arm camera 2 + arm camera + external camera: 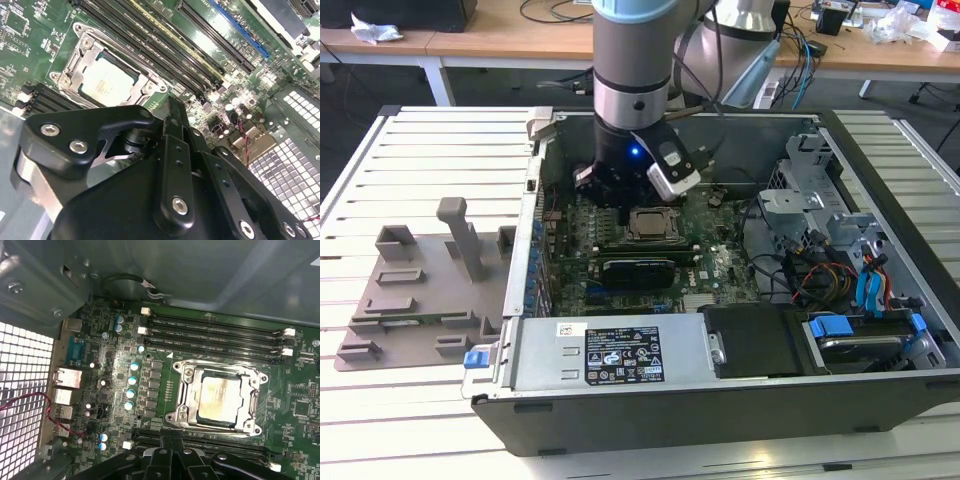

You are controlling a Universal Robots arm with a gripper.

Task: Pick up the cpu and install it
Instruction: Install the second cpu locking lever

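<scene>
Item: cpu [219, 399], square, no long axis, lay flat and face-up within the socket frame [182, 371], edges parallel to it. Gripper [620, 190] hovered at the socket's 9 o'clock in the exterior view, grasping nothing; fully clenched.

Arm [631, 60] pointing straight down, black gripper [170, 125] low at its end, fingers drawn together, holding nothing

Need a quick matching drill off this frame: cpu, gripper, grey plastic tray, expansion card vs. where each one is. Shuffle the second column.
Things:
1. cpu
2. gripper
3. grey plastic tray
4. expansion card

Places:
A. outside the case, on the slatted table
B. seated in the metal-framed socket
C. on the motherboard, beside the socket
D. low inside the case, above the board next to the socket

Pairs: 1-B, 2-D, 3-A, 4-C
</scene>
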